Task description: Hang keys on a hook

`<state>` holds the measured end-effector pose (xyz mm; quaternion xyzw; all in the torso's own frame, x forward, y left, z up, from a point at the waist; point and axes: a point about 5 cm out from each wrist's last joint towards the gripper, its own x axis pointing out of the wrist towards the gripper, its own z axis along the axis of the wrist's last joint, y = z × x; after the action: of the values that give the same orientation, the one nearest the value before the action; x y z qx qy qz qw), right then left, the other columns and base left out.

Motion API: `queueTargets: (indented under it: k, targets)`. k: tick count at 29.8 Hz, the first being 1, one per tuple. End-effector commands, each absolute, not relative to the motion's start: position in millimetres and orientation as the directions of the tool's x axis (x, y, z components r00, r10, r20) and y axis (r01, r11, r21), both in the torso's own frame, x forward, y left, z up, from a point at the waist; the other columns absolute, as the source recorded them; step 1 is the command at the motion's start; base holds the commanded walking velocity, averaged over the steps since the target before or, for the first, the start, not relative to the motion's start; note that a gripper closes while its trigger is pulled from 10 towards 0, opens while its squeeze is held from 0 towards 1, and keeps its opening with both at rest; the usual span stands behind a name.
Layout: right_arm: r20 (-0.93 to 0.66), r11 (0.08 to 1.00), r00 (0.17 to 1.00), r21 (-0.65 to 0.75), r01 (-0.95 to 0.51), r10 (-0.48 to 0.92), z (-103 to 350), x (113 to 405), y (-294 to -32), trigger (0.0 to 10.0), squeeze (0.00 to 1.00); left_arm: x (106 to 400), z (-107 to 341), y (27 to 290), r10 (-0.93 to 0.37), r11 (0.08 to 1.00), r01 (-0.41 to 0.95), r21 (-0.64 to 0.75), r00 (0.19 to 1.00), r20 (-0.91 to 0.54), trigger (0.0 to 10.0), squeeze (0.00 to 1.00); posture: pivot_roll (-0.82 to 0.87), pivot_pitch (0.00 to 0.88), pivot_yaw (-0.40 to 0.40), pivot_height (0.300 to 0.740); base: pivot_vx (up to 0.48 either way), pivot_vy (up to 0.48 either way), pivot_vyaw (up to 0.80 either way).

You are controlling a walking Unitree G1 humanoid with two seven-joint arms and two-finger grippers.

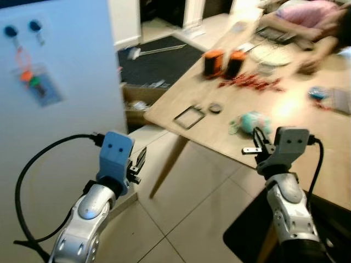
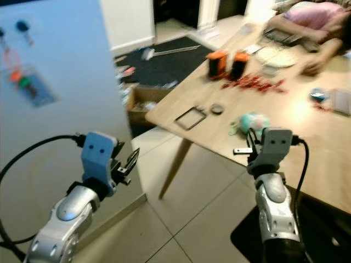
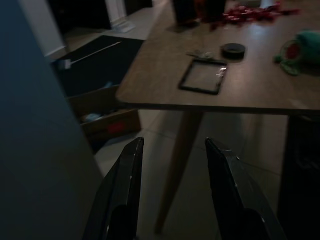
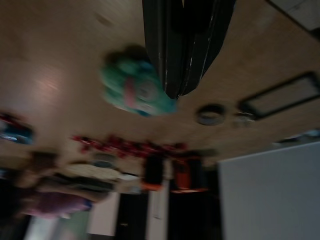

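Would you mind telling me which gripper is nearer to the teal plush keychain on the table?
Right. The right gripper hovers just short of the teal plush keychain at the table's near edge, fingers closed. The left gripper, fingers open, is off over the floor beside the white panel.

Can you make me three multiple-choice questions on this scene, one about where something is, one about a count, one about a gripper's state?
1. Where does the teal plush toy lie?
A. on the wooden table
B. on the floor
C. in the cardboard box

2. How many orange and black containers stand on the table?
A. one
B. two
C. four

3. How do the left gripper's fingers stand?
A. shut on keys
B. apart, nothing between them
C. shut on the toy

Answers:
1 A, the toy rests on the tabletop ahead of the right gripper.
2 B, a pair stands side by side.
3 B, the left wrist view shows a bare gap.
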<state>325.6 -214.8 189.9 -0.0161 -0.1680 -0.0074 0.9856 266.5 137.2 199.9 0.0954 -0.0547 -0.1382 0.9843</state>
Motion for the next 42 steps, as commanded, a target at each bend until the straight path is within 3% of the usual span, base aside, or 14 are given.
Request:
queueTargets:
  k: [1,22,32,42]
  targets:
    - [0.305,0.999,0.952,-0.023,0.022,-0.014,182.1,324.0,-216.4,10.0,0.00,264.9,197.6,136.0,-0.285,0.942,0.266,0.203,0.956,0.070,10.0,0.00,0.18,0.207,0.006,0.740,0.000,0.000,-0.80]
    - [0.308,1.000,0.951,-0.022,0.017,-0.010,182.1,326.2,-213.8,10.0,0.00,266.2,198.5,135.8,-0.284,0.945,0.265,0.192,0.956,0.078,10.0,0.00,0.19,0.195,0.007,0.740,0.000,0.000,-0.76]
    - [0.328,0.999,0.944,-0.030,-0.010,0.019,186.2,327.3,-206.6,10.0,0.00,269.5,202.7,130.8,-0.295,0.939,0.265,0.221,0.948,0.117,10.0,0.00,0.18,0.184,0.004,0.740,0.000,0.000,0.00]
    - [0.333,0.999,0.942,-0.035,-0.033,0.043,185.9,326.9,-199.7,10.0,0.00,271.6,205.0,132.9,-0.265,0.943,0.227,0.242,0.954,0.137,10.0,0.00,0.18,0.185,0.004,0.740,0.418,0.000,0.00]
